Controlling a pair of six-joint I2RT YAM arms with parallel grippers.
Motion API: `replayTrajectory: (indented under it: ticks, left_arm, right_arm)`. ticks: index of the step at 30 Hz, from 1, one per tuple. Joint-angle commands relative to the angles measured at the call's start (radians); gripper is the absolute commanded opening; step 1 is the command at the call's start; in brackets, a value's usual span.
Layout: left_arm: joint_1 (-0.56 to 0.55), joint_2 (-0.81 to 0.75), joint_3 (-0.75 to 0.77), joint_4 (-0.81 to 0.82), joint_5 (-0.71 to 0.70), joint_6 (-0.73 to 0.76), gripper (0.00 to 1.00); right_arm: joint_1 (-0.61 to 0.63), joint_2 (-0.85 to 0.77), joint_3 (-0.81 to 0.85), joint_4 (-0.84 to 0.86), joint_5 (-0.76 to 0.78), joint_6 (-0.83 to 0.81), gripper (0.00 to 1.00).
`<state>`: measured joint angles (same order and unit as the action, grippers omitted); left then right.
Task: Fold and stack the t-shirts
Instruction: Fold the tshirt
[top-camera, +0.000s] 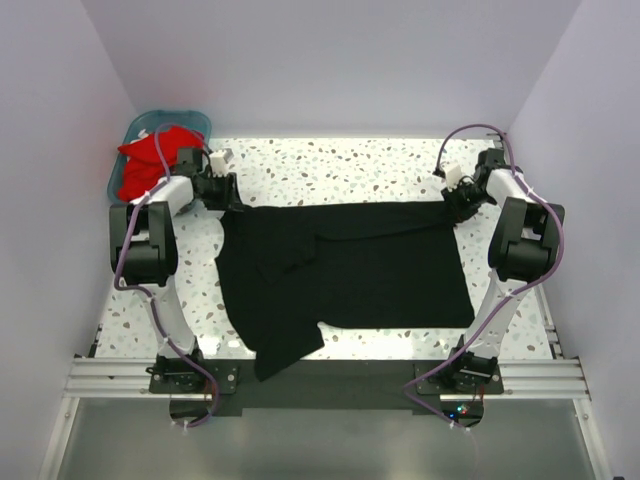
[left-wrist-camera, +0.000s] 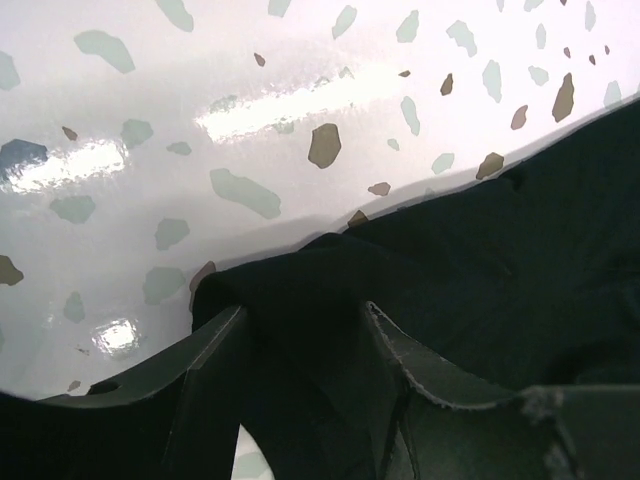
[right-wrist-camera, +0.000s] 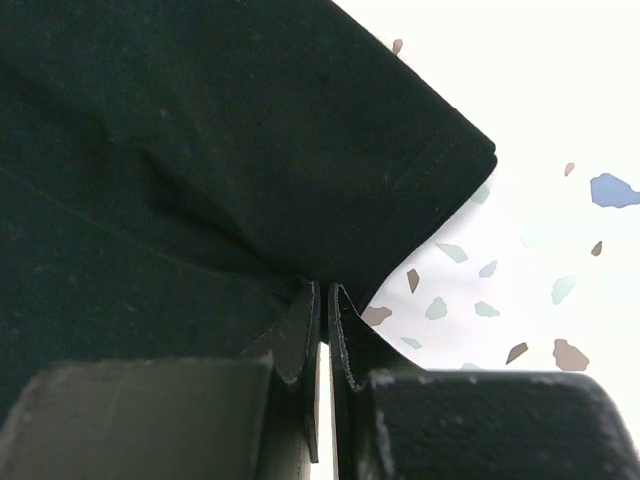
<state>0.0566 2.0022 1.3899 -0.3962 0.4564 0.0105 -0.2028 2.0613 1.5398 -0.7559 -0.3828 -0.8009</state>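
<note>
In right gripper (right-wrist-camera: 323, 300), clamped on cloth, one black t-shirt (top-camera: 350, 265) far corner is held, left gripper still closing, folding judged barely begun; red t-shirts (top-camera: 140, 165) are seen in basket (top-camera: 190, 120), nothing stacked.

The left arm (top-camera: 168, 308) and right arm (top-camera: 495, 305) are white tubes between bulky black joint housings. A lilac cable (top-camera: 478, 127) loops behind each tool. The left tool (left-wrist-camera: 305, 310) and right tool (right-wrist-camera: 323, 290) have matt black, rough-edged fingers.
</note>
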Motion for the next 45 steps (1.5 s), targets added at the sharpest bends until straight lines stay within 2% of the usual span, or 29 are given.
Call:
replayTrajectory:
  ticks: [1,4,5,9,15,22,25,26,30,32,37,41,45]
  left_arm:
    - [0.006,0.003,0.040,0.017,0.010,-0.029,0.49]
    - [0.008,-0.019,0.028,0.005,0.013,-0.029,0.36]
    - [0.008,-0.031,0.020,0.003,0.018,-0.027,0.25]
    - [0.023,-0.103,-0.054,0.025,0.004,-0.040,0.00]
    - [0.037,-0.169,-0.164,0.022,-0.051,-0.043,0.00]
    - [0.037,-0.071,-0.151,0.080,-0.123,-0.070,0.00]
    - [0.037,-0.051,-0.114,0.080,-0.090,-0.060,0.12]
    - [0.038,-0.059,-0.101,0.079,-0.075,-0.054,0.20]
    - [0.037,-0.176,-0.132,0.111,0.013,0.031,0.42]
    - [0.034,-0.285,-0.175,0.122,0.044,0.092,0.52]
    - [-0.049,-0.442,-0.219,-0.009,0.051,0.298,0.55]
    - [-0.245,-0.500,-0.302,-0.133,0.036,0.410,0.60]
    - [-0.418,-0.526,-0.357,-0.167,-0.069,0.471,0.66]
  right_arm:
    - [0.002,-0.040,-0.003,-0.005,0.013,-0.007,0.00]
    - [0.002,-0.040,-0.001,-0.005,0.013,-0.006,0.00]
    - [0.002,-0.040,-0.001,-0.003,0.013,-0.007,0.00]
    - [0.003,-0.041,-0.003,-0.003,0.019,-0.006,0.00]
    - [0.003,-0.043,-0.012,0.010,0.028,-0.009,0.00]
    - [0.009,-0.038,-0.012,0.013,0.033,-0.006,0.00]
    - [0.014,-0.038,-0.009,0.012,0.032,-0.003,0.00]
    - [0.017,-0.038,-0.006,0.012,0.033,-0.001,0.00]
    - [0.022,-0.040,-0.003,0.009,0.019,0.008,0.00]
    - [0.023,-0.046,-0.004,0.010,0.016,0.011,0.00]
    - [0.025,-0.050,-0.009,0.012,0.019,0.011,0.00]
    - [0.023,-0.050,-0.012,0.015,0.018,0.022,0.00]
    - [0.025,-0.047,-0.012,0.015,0.016,0.034,0.00]
